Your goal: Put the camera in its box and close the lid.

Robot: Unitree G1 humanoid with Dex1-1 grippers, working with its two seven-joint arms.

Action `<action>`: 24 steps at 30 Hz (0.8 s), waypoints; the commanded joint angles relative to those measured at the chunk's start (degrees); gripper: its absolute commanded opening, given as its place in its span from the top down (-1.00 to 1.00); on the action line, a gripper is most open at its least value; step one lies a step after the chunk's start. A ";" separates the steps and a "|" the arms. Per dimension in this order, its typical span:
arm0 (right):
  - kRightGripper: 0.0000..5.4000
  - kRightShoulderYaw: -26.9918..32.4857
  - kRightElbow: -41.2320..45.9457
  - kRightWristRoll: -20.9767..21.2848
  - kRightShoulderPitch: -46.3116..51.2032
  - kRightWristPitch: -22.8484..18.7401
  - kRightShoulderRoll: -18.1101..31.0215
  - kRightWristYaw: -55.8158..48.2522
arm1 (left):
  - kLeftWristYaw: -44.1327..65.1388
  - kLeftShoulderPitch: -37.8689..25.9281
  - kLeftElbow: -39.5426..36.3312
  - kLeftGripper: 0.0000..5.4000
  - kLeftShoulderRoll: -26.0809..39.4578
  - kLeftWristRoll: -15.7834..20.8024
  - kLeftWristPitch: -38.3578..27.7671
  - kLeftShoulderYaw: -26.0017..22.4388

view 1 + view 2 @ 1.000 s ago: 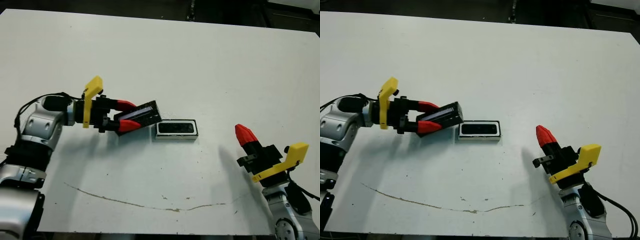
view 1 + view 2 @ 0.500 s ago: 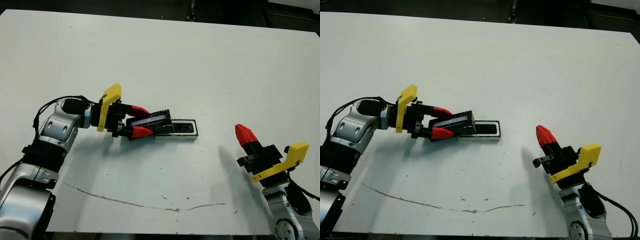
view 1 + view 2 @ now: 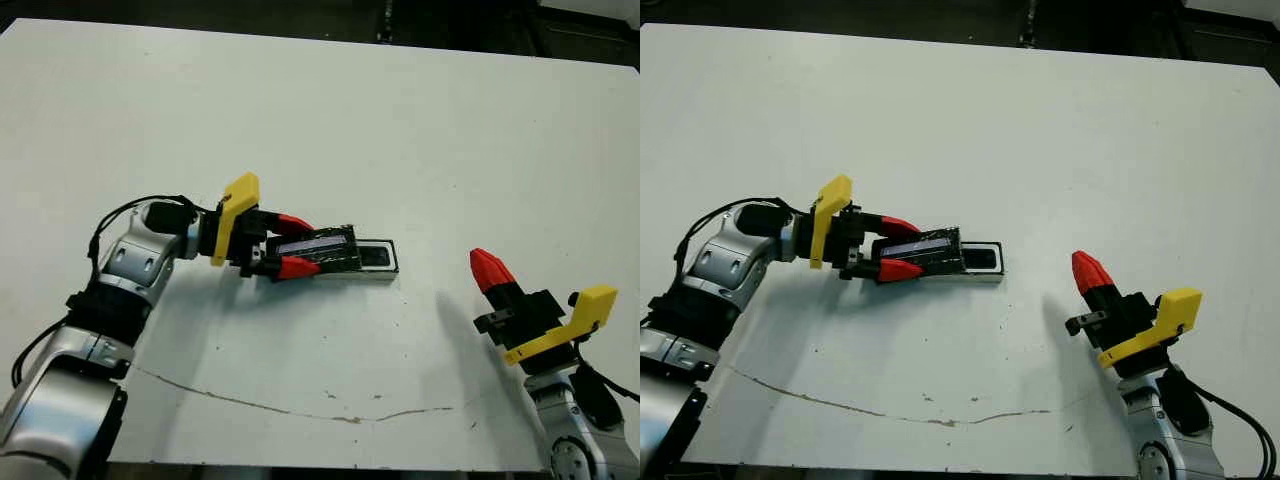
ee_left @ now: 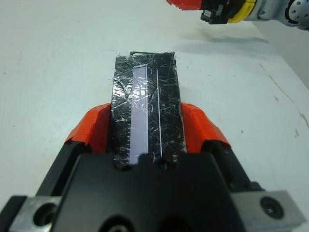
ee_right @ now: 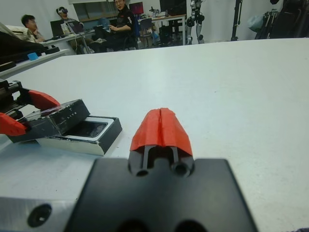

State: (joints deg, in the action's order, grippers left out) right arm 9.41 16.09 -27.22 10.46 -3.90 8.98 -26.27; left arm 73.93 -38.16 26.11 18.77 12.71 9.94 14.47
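Observation:
My left gripper is shut on the lid, a black slab with a crinkly, shiny top, gripped by its long edges. The lid hangs tilted over the left part of the box, a shallow tray with a white wall. Only the box's right end shows. The camera lies dark inside the box, partly under the lid. Off to the right, my right gripper is shut on nothing, with its red fingertips together, well apart from the box.
A thin brown line runs across the white table near its front edge. Several people sit at desks beyond the table in the right wrist view.
My left gripper has carried the lid to the right, from beside the box to over its left part, and the lid now lies flatter. The right arm has not moved.

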 commanded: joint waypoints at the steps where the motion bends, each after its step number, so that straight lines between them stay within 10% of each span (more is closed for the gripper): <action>1: 1.00 0.27 -0.27 0.29 0.93 0.45 0.64 -0.12 | 0.08 1.99 0.56 -0.17 -3.14 -0.55 3.11 2.99; 24: 1.00 0.64 0.68 0.63 1.64 -0.46 0.73 1.23 | -0.08 -3.12 20.05 -0.17 -14.59 -5.96 -11.40 7.34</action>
State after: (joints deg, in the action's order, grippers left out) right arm 9.56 16.45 -26.90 11.54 -3.89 9.00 -25.66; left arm 72.51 -44.15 43.63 8.23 10.53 -1.97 17.22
